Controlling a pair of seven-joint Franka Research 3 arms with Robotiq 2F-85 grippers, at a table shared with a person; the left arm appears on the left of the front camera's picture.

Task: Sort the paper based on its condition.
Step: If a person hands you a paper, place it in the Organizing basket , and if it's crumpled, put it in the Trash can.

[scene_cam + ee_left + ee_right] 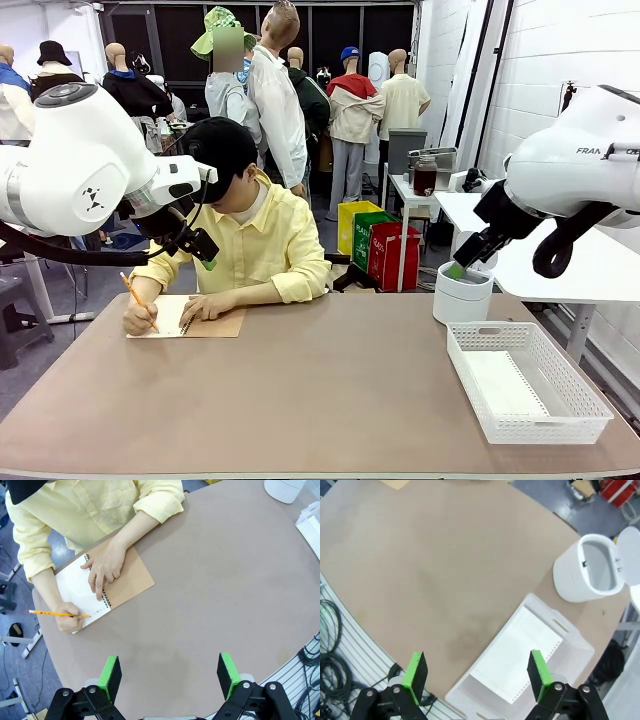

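One white sheet of paper (505, 385) lies flat in the white basket (550, 428) at the table's right; in the right wrist view the paper (515, 655) sits below my fingers. My right gripper (458, 268) hangs open high above the basket and the bin, nothing between its green pads (476, 675). My left gripper (203, 250) is raised over the table's left side, open and empty (170, 677). A person across the table writes with a pencil (57, 613) in a spiral notebook (135, 577).
A round white bin (462, 292) with its lid up stands behind the basket (582, 647). The person's hands and the notebook (215, 322) occupy the far left. Bare brown tabletop (320, 390) spreads across the middle and front.
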